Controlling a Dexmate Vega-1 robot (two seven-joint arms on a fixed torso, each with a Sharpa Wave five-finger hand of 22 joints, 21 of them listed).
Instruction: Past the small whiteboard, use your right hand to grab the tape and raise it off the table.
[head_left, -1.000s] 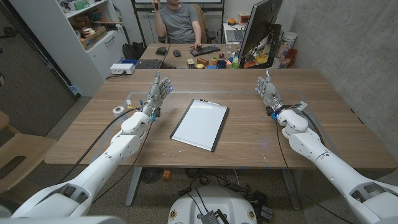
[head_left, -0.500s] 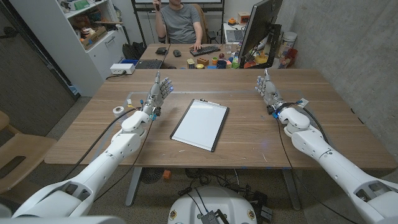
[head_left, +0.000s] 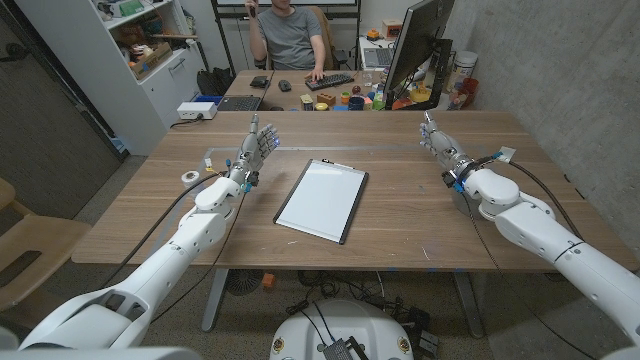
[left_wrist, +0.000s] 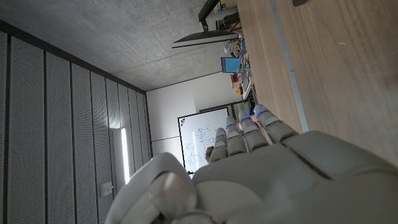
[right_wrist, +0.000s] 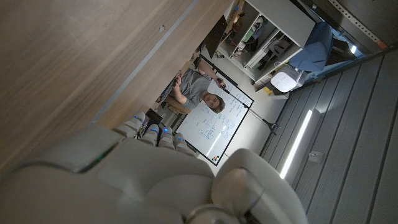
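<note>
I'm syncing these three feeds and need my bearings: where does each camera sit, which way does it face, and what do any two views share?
Head view: on the robot's head, looking down at the table with the whiteboard; both arms, left hand and right hand show.
Left wrist view: on the left wrist, looking along the left hand's palm toward the room beyond the table.
Right wrist view: on the right wrist, looking along the right hand's palm.
Shared: the seated person appears in the head and right wrist views.

Your left hand (head_left: 254, 148) stands upright with fingers (head_left: 263, 136) spread and empty; your right hand (head_left: 441, 147) reaches forward, fingers extended, gripping nothing, both arms outstretched.
</note>
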